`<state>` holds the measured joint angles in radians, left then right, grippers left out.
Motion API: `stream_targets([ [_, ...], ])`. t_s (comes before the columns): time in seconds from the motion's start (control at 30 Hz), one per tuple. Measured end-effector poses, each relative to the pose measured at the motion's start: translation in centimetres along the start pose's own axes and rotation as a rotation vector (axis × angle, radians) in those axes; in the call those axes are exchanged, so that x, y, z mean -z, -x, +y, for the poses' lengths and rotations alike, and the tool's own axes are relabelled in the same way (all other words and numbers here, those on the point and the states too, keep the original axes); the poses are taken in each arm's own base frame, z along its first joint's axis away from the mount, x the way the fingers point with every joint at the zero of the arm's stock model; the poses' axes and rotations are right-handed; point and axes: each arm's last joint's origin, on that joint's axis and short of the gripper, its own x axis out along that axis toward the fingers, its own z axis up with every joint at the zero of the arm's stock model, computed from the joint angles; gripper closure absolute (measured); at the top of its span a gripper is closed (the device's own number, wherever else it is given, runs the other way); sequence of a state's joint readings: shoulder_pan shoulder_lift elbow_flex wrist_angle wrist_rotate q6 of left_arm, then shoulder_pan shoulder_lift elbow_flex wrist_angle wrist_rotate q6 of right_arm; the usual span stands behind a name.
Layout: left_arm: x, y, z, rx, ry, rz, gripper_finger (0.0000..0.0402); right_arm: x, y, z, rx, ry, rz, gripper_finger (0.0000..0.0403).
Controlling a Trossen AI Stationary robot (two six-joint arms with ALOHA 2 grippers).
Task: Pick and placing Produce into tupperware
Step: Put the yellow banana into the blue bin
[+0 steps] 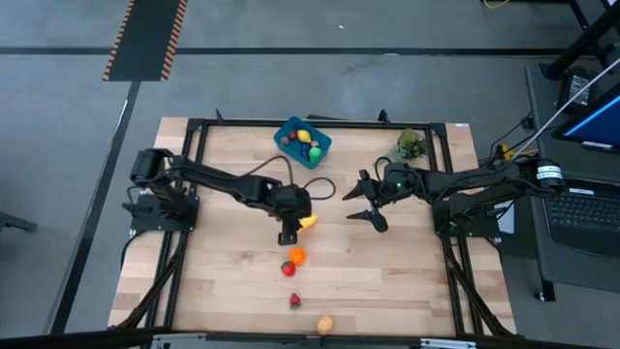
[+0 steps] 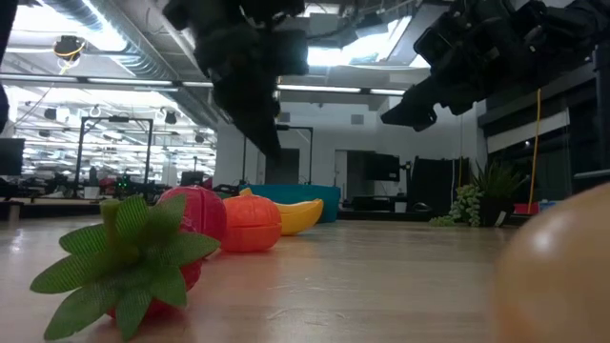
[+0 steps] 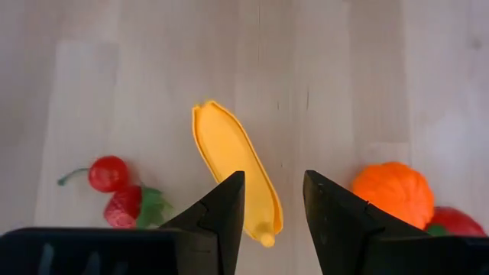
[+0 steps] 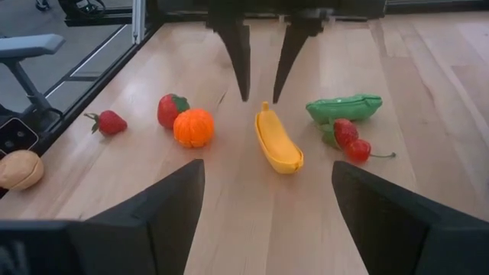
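Note:
A yellow toy banana (image 3: 233,164) lies flat on the wooden table near its middle. My left gripper (image 3: 273,179) hangs just above the banana's stem end, pointing steeply down. It is open by a narrow gap and touches nothing, as the right wrist view (image 4: 260,95) also shows. An orange (image 4: 192,127), a red fruit (image 4: 172,109), a green pea pod (image 4: 344,107) and cherries (image 4: 357,150) lie around the banana. The blue tupperware (image 1: 303,142) stands at the far middle with several toy pieces inside. My right gripper (image 1: 360,206) waits open to the right of the banana.
A strawberry (image 1: 294,301) and a tan piece (image 1: 325,325) lie toward the near edge. A leafy plant sprig (image 1: 411,145) stands at the far right, beside the tupperware. A black frame (image 1: 194,136) runs along the table's left, far and right sides.

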<state>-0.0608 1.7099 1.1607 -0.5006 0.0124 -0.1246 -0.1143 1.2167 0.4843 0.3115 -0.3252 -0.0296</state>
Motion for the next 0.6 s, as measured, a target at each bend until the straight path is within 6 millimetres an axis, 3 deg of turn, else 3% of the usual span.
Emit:
stream_targets([
  [0.4, -0.5, -2.5, 0.0, -0.01, 0.007, 0.064, 0.0275, 0.1, 0.0, 0.0, 0.0, -0.005, 0.009, 0.0114],
  [0.6, -0.4, -2.6, 0.3, -0.018, 0.09, 0.079, 0.0275, 0.1, 0.0, 0.0, 0.0, -0.005, 0.01, 0.0114],
])
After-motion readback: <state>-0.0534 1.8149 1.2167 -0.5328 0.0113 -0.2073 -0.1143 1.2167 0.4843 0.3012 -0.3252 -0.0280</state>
